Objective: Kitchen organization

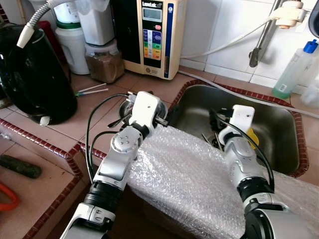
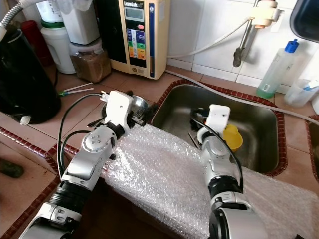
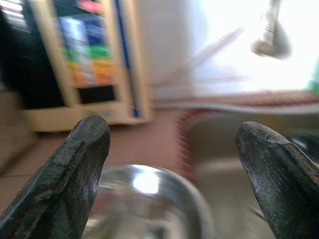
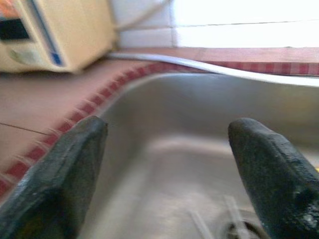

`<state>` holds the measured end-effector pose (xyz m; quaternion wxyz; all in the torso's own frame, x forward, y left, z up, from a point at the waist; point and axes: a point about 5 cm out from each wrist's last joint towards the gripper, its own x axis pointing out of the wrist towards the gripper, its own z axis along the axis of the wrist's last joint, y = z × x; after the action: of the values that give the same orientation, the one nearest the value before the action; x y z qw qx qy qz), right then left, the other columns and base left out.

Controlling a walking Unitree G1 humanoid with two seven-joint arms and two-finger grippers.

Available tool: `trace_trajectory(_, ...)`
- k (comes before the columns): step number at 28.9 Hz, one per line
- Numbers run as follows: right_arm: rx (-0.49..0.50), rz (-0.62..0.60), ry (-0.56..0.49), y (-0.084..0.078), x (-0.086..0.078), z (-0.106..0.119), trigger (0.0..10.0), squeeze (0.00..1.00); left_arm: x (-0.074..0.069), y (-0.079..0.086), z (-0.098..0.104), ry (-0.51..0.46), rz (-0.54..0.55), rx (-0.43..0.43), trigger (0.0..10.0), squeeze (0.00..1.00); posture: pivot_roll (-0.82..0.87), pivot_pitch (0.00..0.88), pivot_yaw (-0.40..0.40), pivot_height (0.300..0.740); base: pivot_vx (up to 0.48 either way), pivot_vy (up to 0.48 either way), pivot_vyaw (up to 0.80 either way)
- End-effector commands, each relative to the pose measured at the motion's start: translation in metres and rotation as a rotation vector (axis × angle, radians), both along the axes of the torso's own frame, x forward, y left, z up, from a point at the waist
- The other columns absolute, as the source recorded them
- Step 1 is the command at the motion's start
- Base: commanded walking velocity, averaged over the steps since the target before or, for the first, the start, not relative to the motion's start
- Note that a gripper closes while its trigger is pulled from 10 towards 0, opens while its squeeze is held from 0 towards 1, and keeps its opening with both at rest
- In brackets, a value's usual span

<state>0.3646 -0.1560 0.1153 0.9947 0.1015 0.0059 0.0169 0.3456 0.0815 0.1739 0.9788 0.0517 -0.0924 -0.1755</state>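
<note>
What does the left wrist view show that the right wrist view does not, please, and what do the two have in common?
The left wrist view alone shows a shiny steel bowl below the left gripper, and the blurred tap.

The right wrist view alone looks down into the sink, with its drain between the fingers of the right gripper.

Both show open black fingers, the cream appliance with coloured buttons, the red-tiled counter edge and the bright white wall tiles.

bare tiled counter (image 1: 60, 132) beside sink (image 1: 279, 124), metal bowl (image 3: 149, 199) at sink's left edge, appliances crowding counter's back edge
</note>
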Motion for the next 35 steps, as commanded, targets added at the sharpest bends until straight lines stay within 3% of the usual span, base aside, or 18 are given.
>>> trace_trajectory(1,0.010,0.045,-0.015,0.006,-0.001,0.002,10.0,1.00,0.003,0.008,0.006,-0.034,0.064,-0.011,10.0,1.00,0.02,0.000,0.001,0.740,0.000,0.000,0.00)
trace_trajectory(5,-0.019,0.200,-0.043,0.028,-0.007,0.003,10.0,1.00,0.004,0.025,0.002,-0.022,0.188,-0.058,10.0,1.00,0.01,0.000,0.003,0.740,0.000,0.000,0.00)
trace_trajectory(7,-0.035,0.283,-0.081,0.040,-0.013,0.006,10.0,1.00,0.003,0.037,0.000,-0.036,0.253,-0.034,10.0,1.00,0.01,0.000,0.000,0.740,0.000,0.000,0.00)
trace_trajectory(13,-0.031,0.322,-0.105,0.046,-0.017,0.010,10.0,1.00,0.000,0.046,-0.010,-0.002,0.304,-0.034,10.0,1.00,0.01,0.000,0.000,0.740,0.000,0.000,0.00)
trace_trajectory(14,-0.027,0.349,-0.117,0.048,-0.019,0.012,10.0,1.00,0.000,0.047,-0.013,0.009,0.309,-0.018,10.0,0.96,0.01,0.000,-0.001,0.740,0.000,0.000,0.00)
trace_trajectory(15,-0.025,0.370,-0.126,0.049,-0.020,0.014,10.0,1.00,-0.001,0.047,-0.015,0.015,0.309,-0.025,10.0,0.01,0.01,0.000,-0.001,0.740,0.000,0.000,0.00)
trace_trajectory(20,-0.062,0.488,-0.162,0.055,-0.033,0.020,10.0,1.00,-0.007,0.049,-0.017,0.001,0.341,-0.029,10.0,0.00,0.01,0.000,-0.003,0.740,0.000,0.000,0.00)
trace_trajectory(27,-0.119,0.551,-0.163,0.052,-0.045,0.020,10.0,1.00,-0.016,0.059,-0.030,0.032,0.369,-0.003,10.0,0.00,0.00,0.000,-0.007,0.740,0.000,0.000,0.00)
trace_trajectory(35,-0.135,0.589,-0.171,0.053,-0.051,0.022,10.0,0.99,-0.014,0.061,-0.035,0.089,0.377,-0.049,10.0,0.00,0.00,0.000,-0.003,0.740,0.000,0.000,0.00)
